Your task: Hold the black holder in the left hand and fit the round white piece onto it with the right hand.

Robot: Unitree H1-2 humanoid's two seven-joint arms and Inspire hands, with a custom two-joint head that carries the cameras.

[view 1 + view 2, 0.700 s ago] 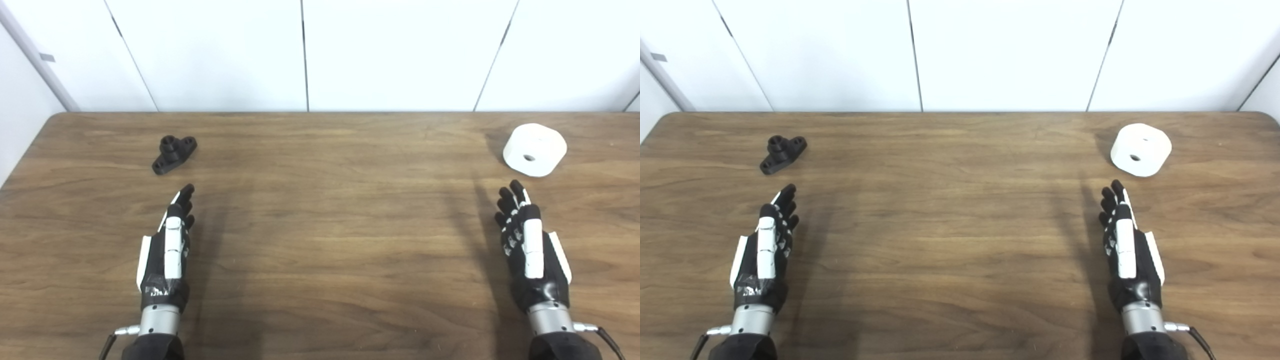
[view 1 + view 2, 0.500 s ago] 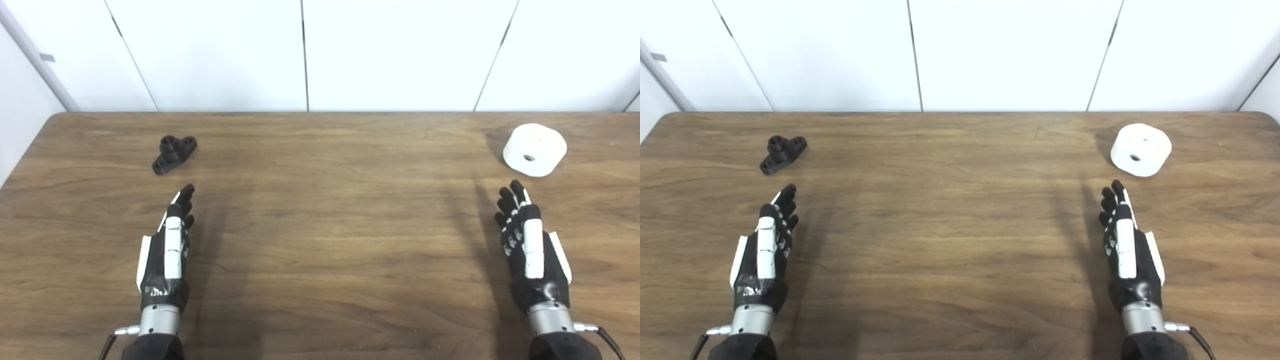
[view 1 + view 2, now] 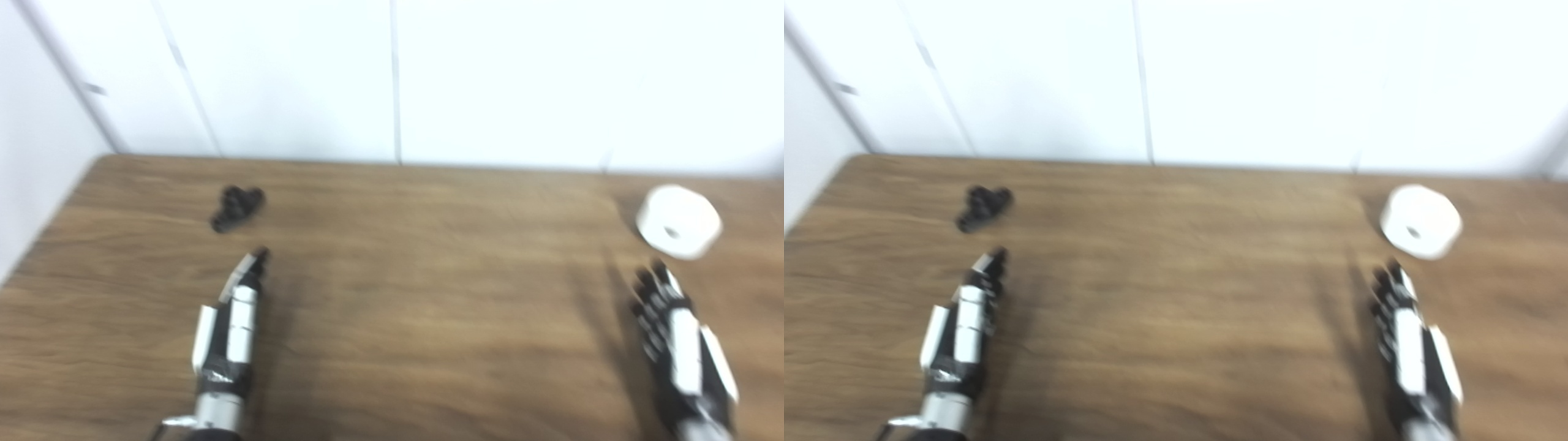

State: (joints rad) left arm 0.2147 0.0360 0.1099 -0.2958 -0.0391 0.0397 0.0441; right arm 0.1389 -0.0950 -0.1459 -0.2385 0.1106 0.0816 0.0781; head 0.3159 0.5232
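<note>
The left hand [image 3: 229, 331] lies low over the table [image 3: 404, 306], fingers stretched forward and close together, holding nothing; its fingertips [image 3: 260, 254] point forward and slightly to the right. Just beyond them, apart from the hand and not touched by it, sits the black holder [image 3: 237, 208] on the wood (motion blur smears it, so its shape is hard to read). It lies near the table's far left corner, well away from the white piece.

The right hand [image 3: 1412, 343] hangs near the right edge, also flat and extended, fingers a little apart, empty. Its fingertips [image 3: 1387, 275] reach toward the round white piece [image 3: 1421, 222], which rests on the table just past them, with a narrow strip of wood showing between hand and piece. The piece is a squat white cylinder with a small dark hole in its upper face, tipped slightly toward the camera. It stands near the table's far right edge.

Both forearms come in from the bottom of the view, the left one showing a silver wrist cuff [image 3: 214, 413]. Each hand throws a dark shadow on the wood toward the middle of the table. Behind the table runs a wall of white panels [image 3: 490, 79] with thin vertical seams.
</note>
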